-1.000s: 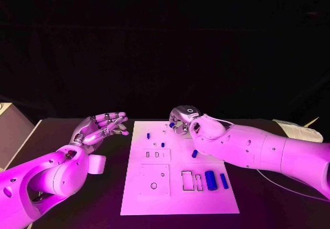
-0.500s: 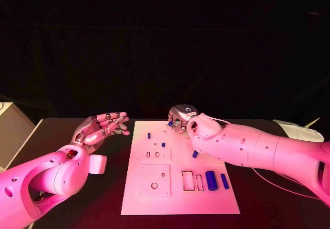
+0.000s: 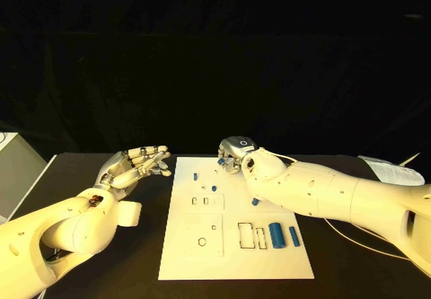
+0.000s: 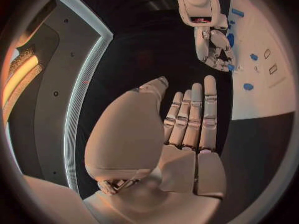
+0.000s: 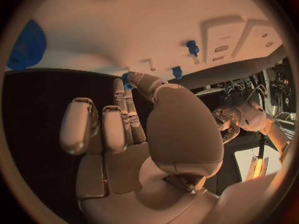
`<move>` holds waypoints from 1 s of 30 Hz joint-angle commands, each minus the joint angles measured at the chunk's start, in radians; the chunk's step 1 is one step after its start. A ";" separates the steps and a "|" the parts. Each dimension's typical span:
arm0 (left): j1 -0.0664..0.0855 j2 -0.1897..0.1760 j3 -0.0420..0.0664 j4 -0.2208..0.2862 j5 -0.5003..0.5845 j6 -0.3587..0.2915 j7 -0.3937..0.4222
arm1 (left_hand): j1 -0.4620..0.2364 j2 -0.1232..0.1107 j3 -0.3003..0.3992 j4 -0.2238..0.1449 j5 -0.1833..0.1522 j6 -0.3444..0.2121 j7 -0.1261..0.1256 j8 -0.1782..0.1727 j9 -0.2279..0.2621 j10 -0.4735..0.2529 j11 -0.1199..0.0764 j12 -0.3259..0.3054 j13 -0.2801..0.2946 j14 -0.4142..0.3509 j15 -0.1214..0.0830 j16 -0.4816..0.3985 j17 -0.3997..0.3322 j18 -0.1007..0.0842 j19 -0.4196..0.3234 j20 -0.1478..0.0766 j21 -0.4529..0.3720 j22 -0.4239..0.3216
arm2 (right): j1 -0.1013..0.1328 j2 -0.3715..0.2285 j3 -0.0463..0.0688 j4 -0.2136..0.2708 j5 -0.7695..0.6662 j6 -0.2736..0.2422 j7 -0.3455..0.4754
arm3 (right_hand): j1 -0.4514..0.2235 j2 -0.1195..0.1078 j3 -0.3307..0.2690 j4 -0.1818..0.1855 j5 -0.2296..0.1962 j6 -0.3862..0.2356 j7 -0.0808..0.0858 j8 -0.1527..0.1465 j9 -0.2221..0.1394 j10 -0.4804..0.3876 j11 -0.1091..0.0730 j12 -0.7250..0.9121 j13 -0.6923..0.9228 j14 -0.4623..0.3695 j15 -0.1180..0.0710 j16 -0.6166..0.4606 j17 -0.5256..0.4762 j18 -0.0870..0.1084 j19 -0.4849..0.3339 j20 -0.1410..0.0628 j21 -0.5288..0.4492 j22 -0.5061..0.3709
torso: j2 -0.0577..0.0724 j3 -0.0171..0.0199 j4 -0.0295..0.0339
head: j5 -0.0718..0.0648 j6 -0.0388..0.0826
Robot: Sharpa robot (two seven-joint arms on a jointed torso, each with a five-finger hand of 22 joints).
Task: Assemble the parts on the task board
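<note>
**Barely any motion: right hand pinching a part at the far edge**

Near to far, for you:

- Near end of the board (image 3: 235, 265): two blue cylinders (image 3: 276, 235) lie beside the slot cut-outs, same spots as a second ago. Not yet seated, so that work is still ahead of you.
- Mid board: small blue part (image 3: 255, 201) sits against the right arm, unmoved. Two blue pegs (image 3: 195, 177) further up, also unmoved.
- Left hand (image 3: 136, 165): hovers over the worktop (image 3: 108, 187) just left of the board, fingers straight and together, holding nothing. No change.
- Far edge: right hand (image 3: 235, 156) has stayed put, perhaps a hair further out. Wrist view shows a blue part (image 5: 126, 79) between its fingertips (image 5: 138, 78), so read it as gripping that piece.

My read: pick is made, placement hasn't started. Assembly is early.
</note>
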 commanded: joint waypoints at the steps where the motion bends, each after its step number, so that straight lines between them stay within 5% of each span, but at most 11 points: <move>1: 0.001 0.002 0.001 0.003 -0.005 0.011 0.005 | 0.009 -0.002 0.001 -0.006 -0.004 -0.008 0.019 -0.003 -0.002 -0.006 -0.002 -0.001 0.000 -0.008 0.002 0.007 0.000 0.009 -0.007 0.002 0.003 0.001 | -0.001 0.004 0.000 -0.006 0.004 0.007 0.011 | -0.004 0.005 0.004 -0.001 0.004 0.004 -0.002 0.003 0.014 0.006 -0.001 -0.002 0.001 0.036 -0.006 0.004 0.000 -0.015 0.004 -0.005 0.003 0.000 | 0.000 -0.0005 0.0001 | 0.002 -0.001; 30: 0.001 0.006 0.001 0.001 -0.006 0.011 0.003 | 0.010 -0.002 0.001 -0.006 -0.004 -0.010 0.019 -0.004 -0.002 -0.008 -0.001 -0.001 0.000 -0.010 0.002 0.009 -0.001 0.009 -0.011 0.003 0.007 0.003 | -0.002 0.029 0.000 -0.017 0.008 0.009 0.023 | -0.007 0.000 0.004 -0.002 0.006 -0.003 0.000 0.000 0.016 0.001 0.001 -0.004 0.001 0.035 -0.005 0.005 0.001 -0.015 0.003 -0.005 0.004 0.002 | 0.002 -0.0002 -0.0012 | 0.008 -0.005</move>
